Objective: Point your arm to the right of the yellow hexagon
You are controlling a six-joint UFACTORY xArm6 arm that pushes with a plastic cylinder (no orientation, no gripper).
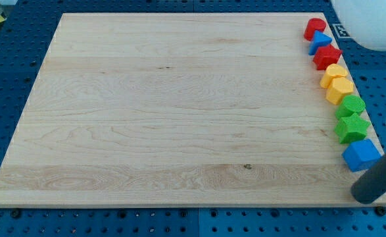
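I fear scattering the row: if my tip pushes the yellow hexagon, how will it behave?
The yellow hexagon looks squat and flat-sided, so it probably slides, not rolls. It seems to touch its neighbours, likely nudging them. My tip sits below it.

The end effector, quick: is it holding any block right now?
My tip: a bare rod with nothing to open or close, holding nothing. It sits at the view's bottom right, just below the blue block; I cannot tell if they touch.

Bright, even overhead light fills the scene, with soft, faint shadows under the blocks. The wooden board is sharp, its grain clear. My tip, at the view's bottom right, is dark and blurred. Well above it, a white shape glares, overexposed and featureless.
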